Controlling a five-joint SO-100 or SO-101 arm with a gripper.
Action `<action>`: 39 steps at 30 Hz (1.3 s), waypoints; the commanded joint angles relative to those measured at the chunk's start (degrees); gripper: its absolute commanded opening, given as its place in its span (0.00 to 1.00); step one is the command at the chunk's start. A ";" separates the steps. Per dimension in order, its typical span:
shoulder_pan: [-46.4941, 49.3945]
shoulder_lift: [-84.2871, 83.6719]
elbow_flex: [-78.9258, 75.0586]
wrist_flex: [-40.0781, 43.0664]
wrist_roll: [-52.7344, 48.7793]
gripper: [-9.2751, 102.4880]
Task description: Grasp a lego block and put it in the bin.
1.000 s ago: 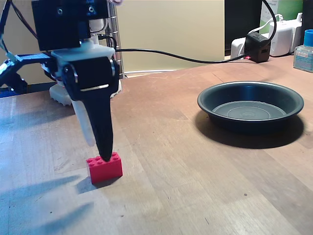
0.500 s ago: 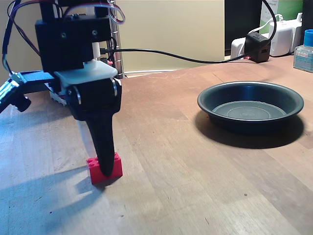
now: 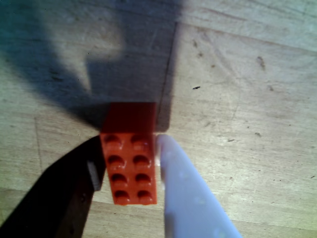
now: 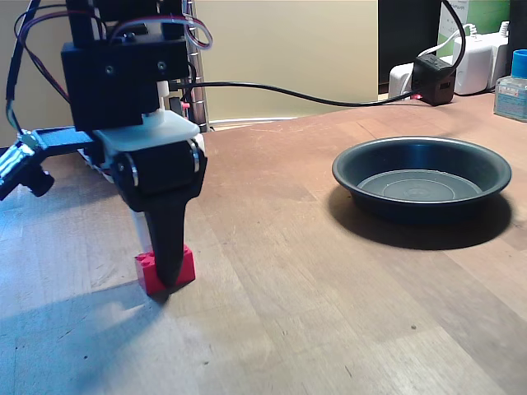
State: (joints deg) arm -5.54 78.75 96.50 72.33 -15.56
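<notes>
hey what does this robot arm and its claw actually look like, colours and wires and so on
The claw has one long tapering black finger and one pale white finger. Above sit a boxy black housing, a white plastic bracket and a silver-rimmed pivot. Thin red, black and white wires loop over the top.

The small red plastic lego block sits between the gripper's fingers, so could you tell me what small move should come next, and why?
Probably lift straight up a little. In the wrist view the small red plastic lego block is flanked on both long sides by the gripper, and it rests on the wooden table, apart from the round dark metal pan.
</notes>
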 commanded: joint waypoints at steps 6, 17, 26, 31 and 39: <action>0.09 0.88 -1.32 0.35 0.00 0.08; -5.01 12.39 -1.85 13.27 9.14 0.08; -19.69 21.36 4.04 16.96 29.97 0.08; -32.08 22.24 5.36 16.17 47.90 0.08; -43.07 22.15 4.48 16.08 61.70 0.08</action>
State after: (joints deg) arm -46.41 98.79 101.78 88.68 43.86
